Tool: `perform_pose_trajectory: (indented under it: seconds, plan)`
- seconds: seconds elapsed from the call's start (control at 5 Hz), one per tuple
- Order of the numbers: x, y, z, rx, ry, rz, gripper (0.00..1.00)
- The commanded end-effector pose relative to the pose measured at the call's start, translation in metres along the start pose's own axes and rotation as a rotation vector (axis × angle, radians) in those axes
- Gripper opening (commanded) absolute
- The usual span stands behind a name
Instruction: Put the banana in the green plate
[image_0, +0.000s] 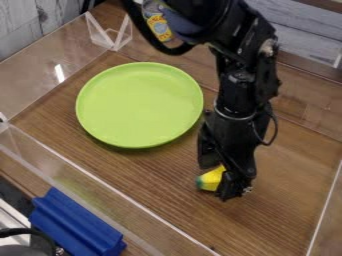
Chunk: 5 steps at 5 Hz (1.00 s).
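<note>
On the wooden bench (147, 185), the banana (210, 178) lies right of and nearer than the green plate (139, 103), between the spread, released fingers of the gripper (221, 180).

Arm: a black jointed arm is reaching in from the top centre of the frame and bending downward toward the lower right of centre.
Wrist: it is standing nearly vertical, aiming the tool straight down at the surface.
Gripper (218, 183): it is sitting low in the lower right of centre, its dark jaws standing spread apart.
Fingers (235, 185): the tips are sitting down by the wooden surface, a small yellow object showing between them.
</note>
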<state>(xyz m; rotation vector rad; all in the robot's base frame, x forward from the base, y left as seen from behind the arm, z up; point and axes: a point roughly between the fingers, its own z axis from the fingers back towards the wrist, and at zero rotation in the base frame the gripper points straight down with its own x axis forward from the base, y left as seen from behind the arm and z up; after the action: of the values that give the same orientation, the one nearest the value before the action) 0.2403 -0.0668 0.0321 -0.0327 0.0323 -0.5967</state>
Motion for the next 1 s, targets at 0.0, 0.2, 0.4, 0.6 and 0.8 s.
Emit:
perform_pose_trajectory:
  seconds: [0.0, 0.2, 0.4, 0.6, 0.8]
  plan:
    - [0.007, 0.007, 0.007, 0.013, -0.042, -0.002, 1.00]
    - [0.007, 0.008, 0.007, 0.014, -0.041, -0.001, 0.00]
    - [0.006, 0.009, 0.009, 0.014, -0.038, 0.001, 0.00]
    - [0.004, 0.010, 0.014, 0.013, -0.026, 0.012, 0.00]
    - [0.002, 0.011, 0.019, 0.012, -0.016, 0.023, 0.00]
